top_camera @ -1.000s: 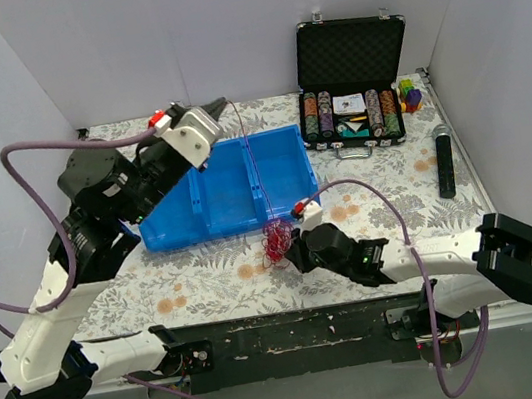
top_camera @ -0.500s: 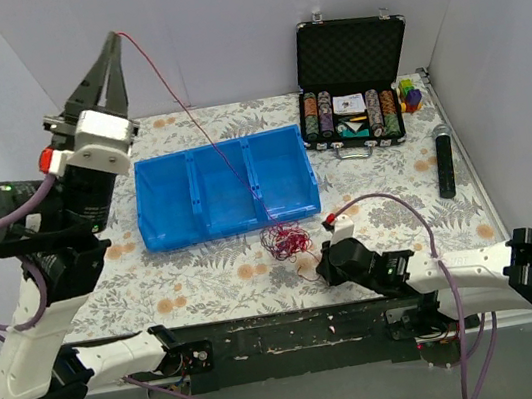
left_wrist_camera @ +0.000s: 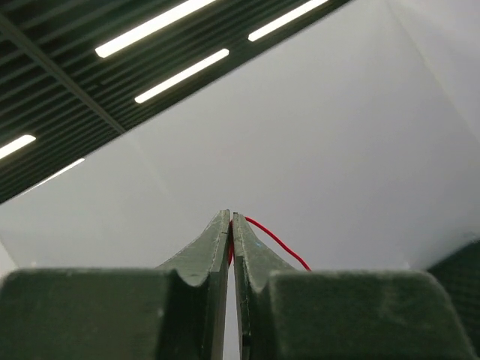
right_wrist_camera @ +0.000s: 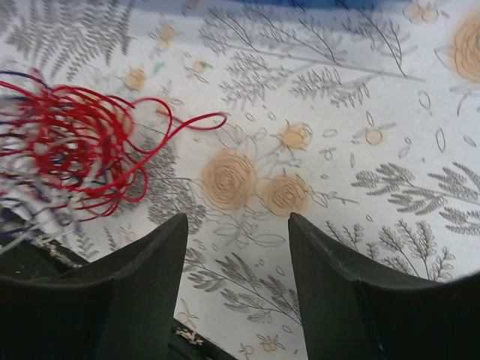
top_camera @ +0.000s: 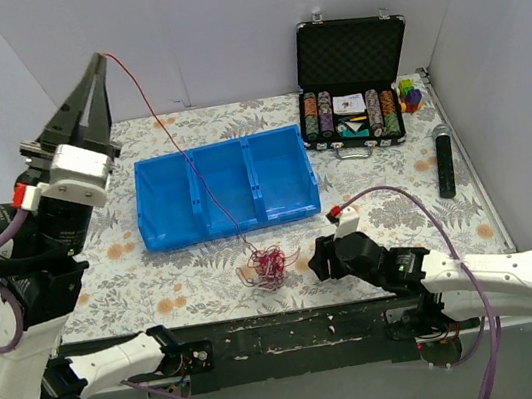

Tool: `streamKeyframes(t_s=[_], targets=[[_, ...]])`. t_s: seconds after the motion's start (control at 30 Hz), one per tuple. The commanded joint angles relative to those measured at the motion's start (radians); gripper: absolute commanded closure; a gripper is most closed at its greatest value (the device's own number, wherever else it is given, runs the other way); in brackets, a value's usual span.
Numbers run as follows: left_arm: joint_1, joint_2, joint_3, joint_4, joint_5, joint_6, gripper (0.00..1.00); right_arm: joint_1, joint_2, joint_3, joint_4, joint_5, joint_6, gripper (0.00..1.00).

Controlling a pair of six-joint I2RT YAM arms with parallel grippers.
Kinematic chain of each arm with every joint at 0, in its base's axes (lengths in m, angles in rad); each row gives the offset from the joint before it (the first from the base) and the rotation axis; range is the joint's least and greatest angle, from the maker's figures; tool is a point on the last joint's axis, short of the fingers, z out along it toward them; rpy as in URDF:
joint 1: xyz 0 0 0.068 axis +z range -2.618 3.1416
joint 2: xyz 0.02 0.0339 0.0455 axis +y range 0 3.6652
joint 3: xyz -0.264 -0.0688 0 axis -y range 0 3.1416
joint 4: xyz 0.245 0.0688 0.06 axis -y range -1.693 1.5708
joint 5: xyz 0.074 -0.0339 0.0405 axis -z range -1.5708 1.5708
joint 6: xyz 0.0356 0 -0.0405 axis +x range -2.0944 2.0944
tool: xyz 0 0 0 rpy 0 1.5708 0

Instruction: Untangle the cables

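Tension shows in the top view: the left gripper has swung further out than half a second ago, and one red strand runs from its tips down to the cables, which have slid away from the right gripper. Left wrist view: jaws pinched on that strand. Right wrist view: jaws spread, holding nothing, the cables ahead-left of them. With nothing to anchor them, the cables probably drag rather than loosen.

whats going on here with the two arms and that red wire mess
The left gripper, up high, is shut on one red wire that runs down over the blue bin to the tangle of cables on the table. The right gripper is open and low beside the tangle, gripping nothing. The bundle is not yet untangled.
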Motion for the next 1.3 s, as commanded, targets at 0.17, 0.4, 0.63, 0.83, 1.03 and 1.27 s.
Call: streamKeyframes(t_s=[0.17,0.4,0.63,0.83,1.03,1.27], targets=[[0.003,-0.061,-0.201,-0.177,0.084,-0.116,0.97,0.005,-0.015,0.142,0.145,-0.108,-0.180,0.27],[0.001,-0.046,-0.202,-0.195,0.081,-0.127,0.99,0.044,0.121,0.212,0.264,-0.172,-0.198,0.26],[0.003,-0.043,-0.184,-0.206,0.073,-0.124,1.00,0.096,0.336,0.341,0.359,-0.188,-0.247,0.26],[0.003,-0.041,-0.164,-0.229,0.064,-0.126,1.00,0.099,0.497,0.435,0.441,-0.246,-0.284,0.27],[0.003,-0.052,-0.167,-0.243,0.059,-0.129,1.00,0.099,0.621,0.513,0.444,-0.272,-0.300,0.28],[0.003,-0.052,-0.143,-0.246,0.055,-0.116,1.00,0.099,0.701,0.531,0.441,-0.300,-0.292,0.43]])
